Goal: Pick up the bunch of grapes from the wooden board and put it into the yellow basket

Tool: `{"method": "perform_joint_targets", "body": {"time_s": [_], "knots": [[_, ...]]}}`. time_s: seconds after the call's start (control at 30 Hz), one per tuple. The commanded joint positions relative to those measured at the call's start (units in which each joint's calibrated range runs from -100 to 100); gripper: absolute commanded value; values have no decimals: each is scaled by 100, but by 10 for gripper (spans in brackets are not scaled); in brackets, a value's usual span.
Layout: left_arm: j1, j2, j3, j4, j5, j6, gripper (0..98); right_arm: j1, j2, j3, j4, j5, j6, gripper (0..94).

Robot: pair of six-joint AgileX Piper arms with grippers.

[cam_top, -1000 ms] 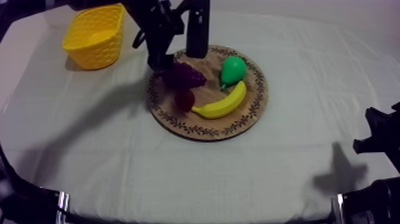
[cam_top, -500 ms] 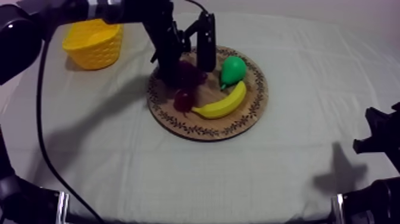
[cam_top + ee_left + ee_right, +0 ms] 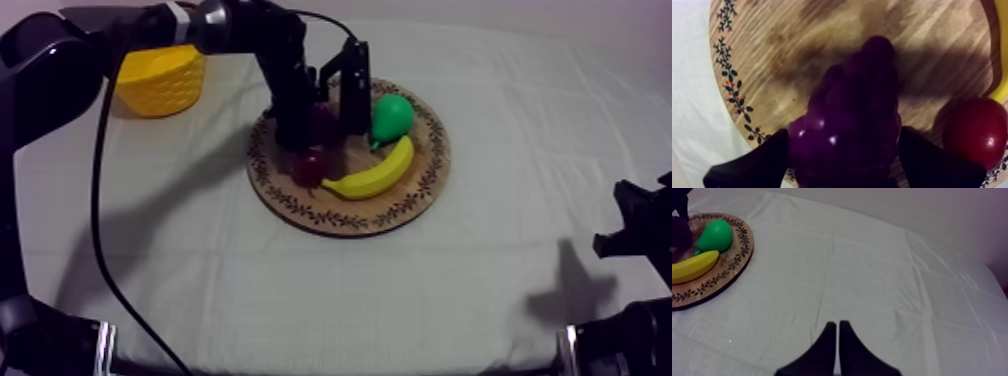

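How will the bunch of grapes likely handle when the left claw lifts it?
The bunch of grapes looks like one glossy moulded piece: probably stiff, perhaps slippery. Its lumpy, tapering shape might twist in the left claw, which flanks its wide end. Bumpy, it seems unlikely to roll on the wooden board.

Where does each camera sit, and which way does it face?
Top view: overhead, slanting down on the wooden board; left gripper works there.
Left wrist: on that arm, straight down on the bunch of grapes between its own fingers.
Right wrist: low, across the cloth; right gripper shut.
All three share the board.
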Motion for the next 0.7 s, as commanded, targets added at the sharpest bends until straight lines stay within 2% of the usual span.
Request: {"method": "perform_joint_targets", "body": {"time_s": [0.0, 0.13, 0.37, 0.67], "knots": [[5, 3, -2, -1, 0, 4, 782, 1, -2, -1, 1, -2, 1, 5], [3, -6, -4, -1, 0, 23, 724, 1, -2, -1, 1, -2, 1, 5], [-9, -18, -30, -6, 0, 96, 477, 1, -2, -1, 1, -2, 1, 5], [9, -226, 247, -37, -220, 227, 423, 1, -2, -1, 1, -2, 1, 5]]}}
